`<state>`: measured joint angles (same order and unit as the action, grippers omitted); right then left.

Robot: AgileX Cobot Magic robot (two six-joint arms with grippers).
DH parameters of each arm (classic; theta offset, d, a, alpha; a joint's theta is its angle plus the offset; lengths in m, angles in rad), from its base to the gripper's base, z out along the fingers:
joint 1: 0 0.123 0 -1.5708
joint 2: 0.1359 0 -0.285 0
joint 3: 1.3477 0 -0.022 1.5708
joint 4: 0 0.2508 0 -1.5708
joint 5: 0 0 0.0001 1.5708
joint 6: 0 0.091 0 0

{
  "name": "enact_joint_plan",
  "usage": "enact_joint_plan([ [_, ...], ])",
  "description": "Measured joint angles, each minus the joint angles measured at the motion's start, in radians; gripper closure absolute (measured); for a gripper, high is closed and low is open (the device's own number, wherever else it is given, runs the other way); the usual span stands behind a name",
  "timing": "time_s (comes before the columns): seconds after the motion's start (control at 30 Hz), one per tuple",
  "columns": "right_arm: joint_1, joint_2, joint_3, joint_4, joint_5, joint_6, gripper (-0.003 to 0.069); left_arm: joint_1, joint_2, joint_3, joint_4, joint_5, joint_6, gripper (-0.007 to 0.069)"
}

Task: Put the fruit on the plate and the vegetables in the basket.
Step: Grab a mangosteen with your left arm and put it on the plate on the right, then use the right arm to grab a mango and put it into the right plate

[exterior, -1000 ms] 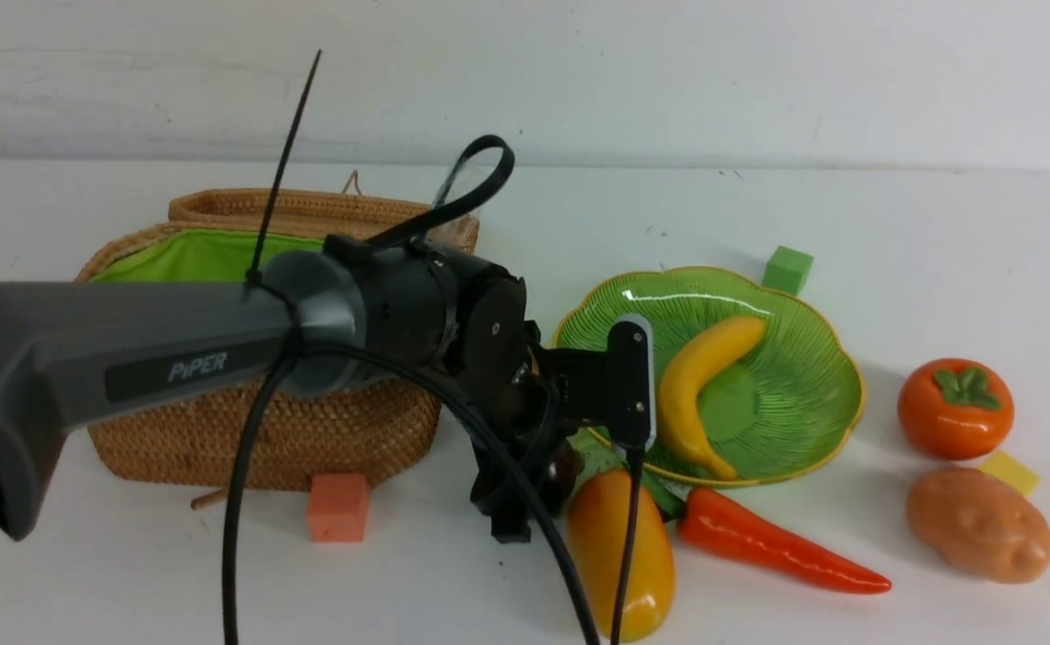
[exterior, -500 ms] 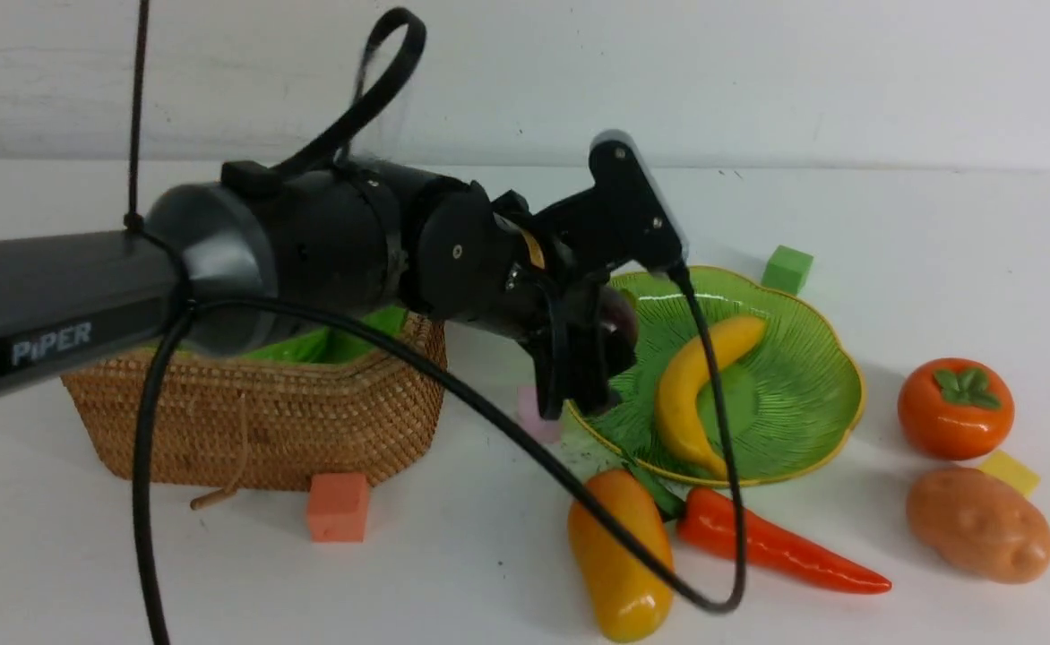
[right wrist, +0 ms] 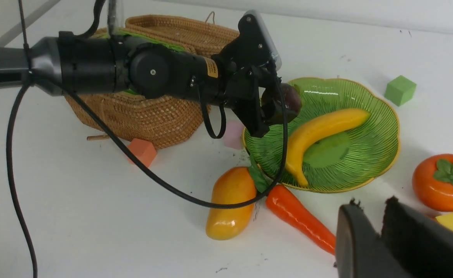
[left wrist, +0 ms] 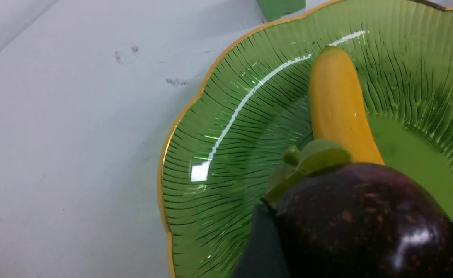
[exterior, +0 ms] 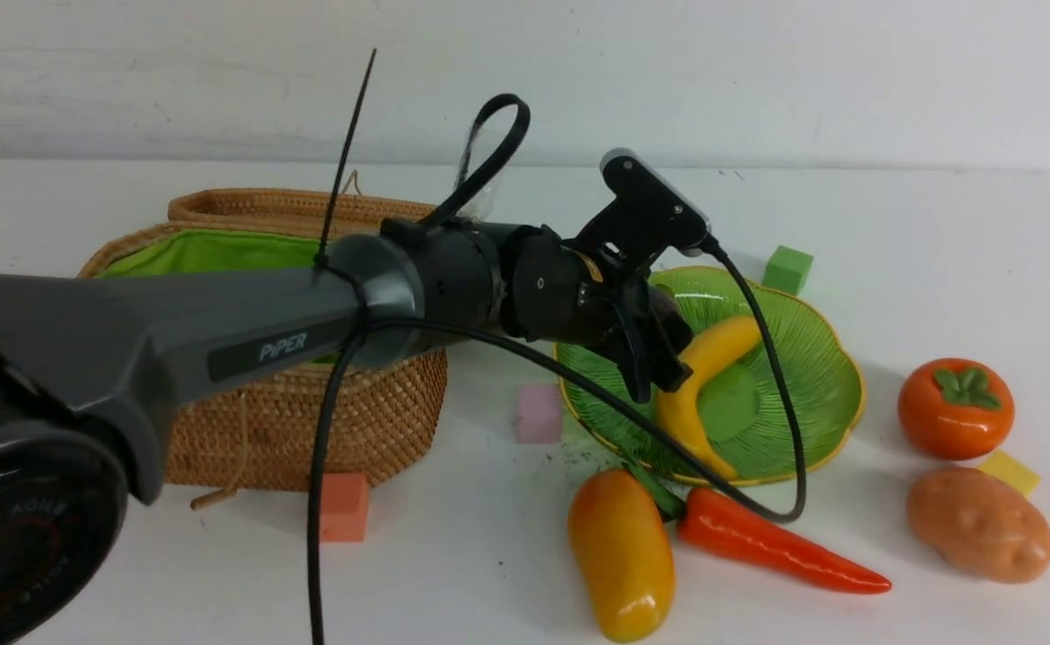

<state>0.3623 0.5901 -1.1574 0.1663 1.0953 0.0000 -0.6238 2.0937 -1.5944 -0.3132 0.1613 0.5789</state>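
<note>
My left gripper (exterior: pixel 659 345) has its fingers wide around the dark purple mangosteen (left wrist: pixel 361 224) and holds it over the near left part of the green plate (exterior: pixel 812 358). The mangosteen (right wrist: pixel 282 102) also shows in the right wrist view. A yellow banana (exterior: pixel 700 385) lies on the plate. The mango (exterior: pixel 622 551) and carrot (exterior: pixel 771 542) lie in front of the plate. The persimmon (exterior: pixel 955 408) and potato (exterior: pixel 977 524) lie at the right. The wicker basket (exterior: pixel 301 421) stands at the left, lid open. The cucumber is out of view. My right gripper (right wrist: pixel 369 216) is part open and empty, above the table near the carrot.
Foam cubes lie about: orange (exterior: pixel 339 508) in front of the basket, pink (exterior: pixel 538 414) between basket and plate, green (exterior: pixel 787 270) behind the plate, yellow (exterior: pixel 1009 472) by the potato. My left arm's cable (exterior: pixel 758 502) hangs in front of the plate.
My left gripper rose from the table beside the mango with the mangosteen in it and moved right and forward over the plate. The pink cube has come into view.
</note>
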Motion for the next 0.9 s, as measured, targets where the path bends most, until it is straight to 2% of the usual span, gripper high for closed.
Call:
enact_joint_plan([
  [0.27,0.0,0.0,0.0,-0.001,0.006,0.0,0.0541,0.0,0.001,-0.004,-0.004,0.008,-0.001,-0.0017],
  [0.5,0.0,0.0,0.0,-0.001,0.007,0.0,0.0541,0.0,-0.042,-0.004,-0.007,0.049,-0.002,-0.0016],
  [0.57,0.0,0.0,0.0,-0.001,0.007,0.0,0.0541,0.0,-0.09,-0.004,-0.017,0.099,-0.007,0.0015],
  [0.67,0.0,0.0,0.0,-0.001,0.008,0.0,0.054,0.0,-0.156,-0.004,-0.046,0.192,-0.051,0.0092],
  [0.73,0.0,0.0,0.0,0.002,0.017,0.0,0.054,0.0,-0.211,-0.004,-0.067,0.288,-0.139,0.0195],
  [0.9,0.0,0.0,0.0,0.007,0.048,0.0,0.0538,0.0,-0.333,-0.004,-0.062,0.515,-0.344,0.0568],
])
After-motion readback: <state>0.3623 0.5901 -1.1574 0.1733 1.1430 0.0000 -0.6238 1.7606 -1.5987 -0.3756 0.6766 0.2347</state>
